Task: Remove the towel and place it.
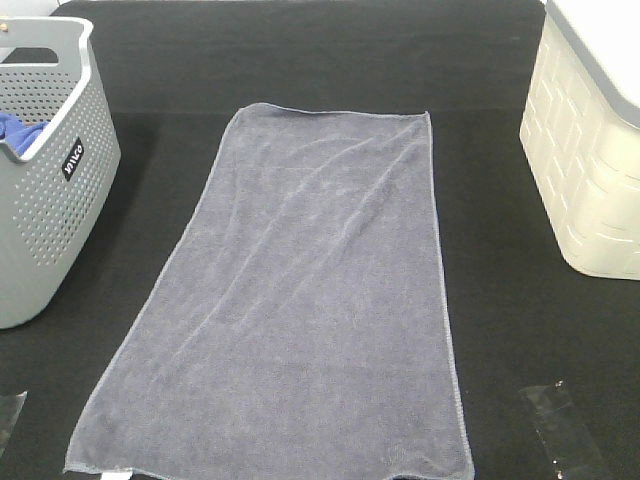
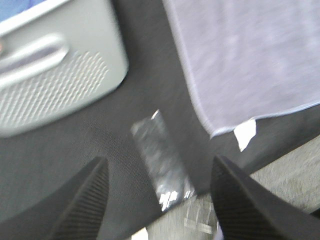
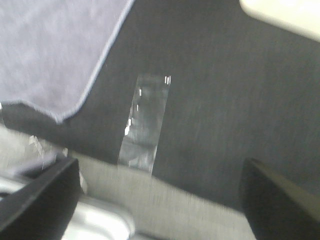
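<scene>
Spread flat on the black tabletop (image 1: 300, 60): the towel (image 1: 300, 300), ahead of both claws, between basket (image 1: 50, 170) and bin (image 1: 590, 150). Left claw (image 2: 160, 200) open and empty, near corner just ahead to its right. Right claw (image 3: 160, 200) wide open, empty, corner ahead to its left. Soft, light, limp by the look; likely best pinched at the hemmed near corners.

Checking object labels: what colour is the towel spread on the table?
Greyish-lavender towel, seen best in the exterior high view.
</scene>
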Controlling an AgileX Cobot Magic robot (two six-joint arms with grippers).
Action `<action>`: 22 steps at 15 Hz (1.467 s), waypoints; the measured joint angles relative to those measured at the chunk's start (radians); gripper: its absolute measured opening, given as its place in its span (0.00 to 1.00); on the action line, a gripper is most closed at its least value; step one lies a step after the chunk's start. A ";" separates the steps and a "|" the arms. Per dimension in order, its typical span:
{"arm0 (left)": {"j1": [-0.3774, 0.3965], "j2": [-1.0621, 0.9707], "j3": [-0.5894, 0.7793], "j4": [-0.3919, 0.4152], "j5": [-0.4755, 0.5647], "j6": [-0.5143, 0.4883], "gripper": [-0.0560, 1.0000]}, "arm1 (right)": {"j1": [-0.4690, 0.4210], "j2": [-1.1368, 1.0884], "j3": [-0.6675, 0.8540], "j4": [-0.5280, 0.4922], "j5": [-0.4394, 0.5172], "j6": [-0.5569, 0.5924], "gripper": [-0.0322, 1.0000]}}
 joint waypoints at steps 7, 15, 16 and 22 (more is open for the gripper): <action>0.000 -0.021 0.034 -0.112 -0.080 0.135 0.60 | 0.000 -0.205 0.033 0.015 -0.063 -0.001 0.82; 0.000 -0.021 0.034 -0.112 -0.083 0.137 0.60 | 0.000 -0.205 0.033 0.016 -0.063 -0.001 0.82; 0.000 -0.021 0.034 -0.112 -0.083 0.137 0.60 | 0.000 -0.205 0.033 0.016 -0.063 -0.001 0.82; 0.018 -0.022 0.034 -0.113 -0.084 0.137 0.60 | 0.000 -0.205 0.033 0.016 -0.063 -0.001 0.82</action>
